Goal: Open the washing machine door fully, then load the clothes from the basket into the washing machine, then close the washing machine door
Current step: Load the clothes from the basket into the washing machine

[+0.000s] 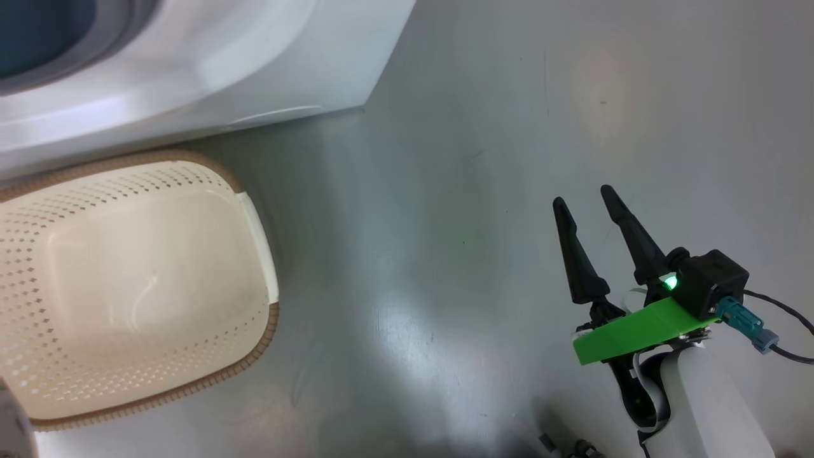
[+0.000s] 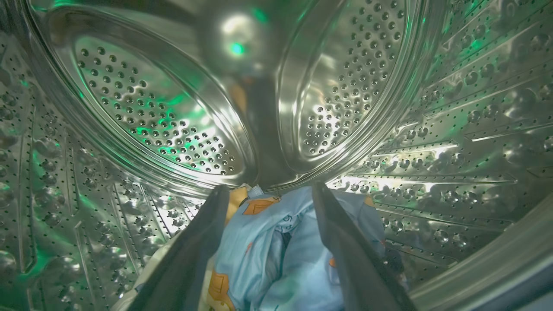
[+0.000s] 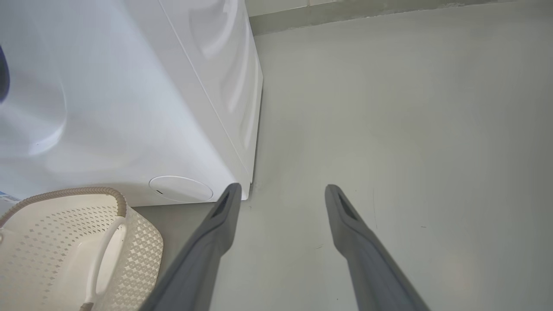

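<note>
Shiny steel drum (image 2: 142, 108); matt plastic basket (image 1: 25, 286)

We find no text, brand, number or sign that we can read. On the washing machine (image 3: 108, 108), at the left edge of the right wrist view just above the rim of the basket (image 3: 65, 191), a sliver of a blue label (image 3: 5, 197) shows, too small for us to read. The clothes (image 2: 268, 259) lying in the drum (image 2: 151, 108) carry orange-brown printed figures and a few dark marks, too blurred for us to tell as letters.
</note>
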Motion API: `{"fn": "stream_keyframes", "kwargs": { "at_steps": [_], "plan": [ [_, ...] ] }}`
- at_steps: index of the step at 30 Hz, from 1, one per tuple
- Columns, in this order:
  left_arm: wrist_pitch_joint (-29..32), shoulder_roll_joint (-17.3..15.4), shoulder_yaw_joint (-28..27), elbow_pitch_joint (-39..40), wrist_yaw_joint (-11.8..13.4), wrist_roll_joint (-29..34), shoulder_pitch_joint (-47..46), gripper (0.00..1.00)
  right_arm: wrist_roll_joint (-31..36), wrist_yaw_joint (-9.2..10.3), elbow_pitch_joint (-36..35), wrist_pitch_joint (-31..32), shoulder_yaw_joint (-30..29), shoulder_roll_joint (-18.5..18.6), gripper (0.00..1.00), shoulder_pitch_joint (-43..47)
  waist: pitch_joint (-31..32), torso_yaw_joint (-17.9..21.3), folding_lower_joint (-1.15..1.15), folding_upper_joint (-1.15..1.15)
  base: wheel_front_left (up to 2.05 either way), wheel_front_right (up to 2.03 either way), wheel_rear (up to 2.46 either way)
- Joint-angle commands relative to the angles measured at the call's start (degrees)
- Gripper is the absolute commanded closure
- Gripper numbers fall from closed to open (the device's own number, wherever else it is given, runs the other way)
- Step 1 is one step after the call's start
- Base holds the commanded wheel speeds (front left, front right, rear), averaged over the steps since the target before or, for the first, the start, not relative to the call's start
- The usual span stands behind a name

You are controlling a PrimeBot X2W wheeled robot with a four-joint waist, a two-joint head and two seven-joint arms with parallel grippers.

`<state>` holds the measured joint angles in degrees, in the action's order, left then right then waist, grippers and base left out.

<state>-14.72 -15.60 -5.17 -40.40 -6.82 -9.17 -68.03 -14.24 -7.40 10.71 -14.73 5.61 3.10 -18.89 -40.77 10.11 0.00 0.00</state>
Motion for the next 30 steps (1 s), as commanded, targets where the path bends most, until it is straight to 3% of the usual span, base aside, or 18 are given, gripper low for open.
{"fn": "stream_keyframes", "kwargs": {
  "at_steps": [1, 14, 30],
  "plan": [
    [-0.28, -2.33, -0.84, 0.62, 0.23, 0.34, 1.12, 0.0, 0.16, -0.09, -0.91, -0.27, 1.05, -0.22, 0.0, 0.59, 0.51, -0.26, 0.0, 0.0, 0.0, 0.0, 0.0],
    [-0.28, 0.09, -1.86, -1.66, 0.01, -0.39, 6.26, 0.0, 0.28, -0.09, -0.25, -0.27, 0.53, -0.22, 0.0, 0.33, 5.29, -2.01, 0.0, 0.0, 0.0, 0.0, 0.0],
    [-0.28, 3.31, -4.89, 6.97, -0.16, -0.02, 20.53, 0.0, 1.03, -0.09, 0.44, -0.27, -1.45, 0.39, 0.0, 2.35, 14.78, -4.73, 0.0, 0.0, 0.0, 0.0, 0.0]
  ]
}}
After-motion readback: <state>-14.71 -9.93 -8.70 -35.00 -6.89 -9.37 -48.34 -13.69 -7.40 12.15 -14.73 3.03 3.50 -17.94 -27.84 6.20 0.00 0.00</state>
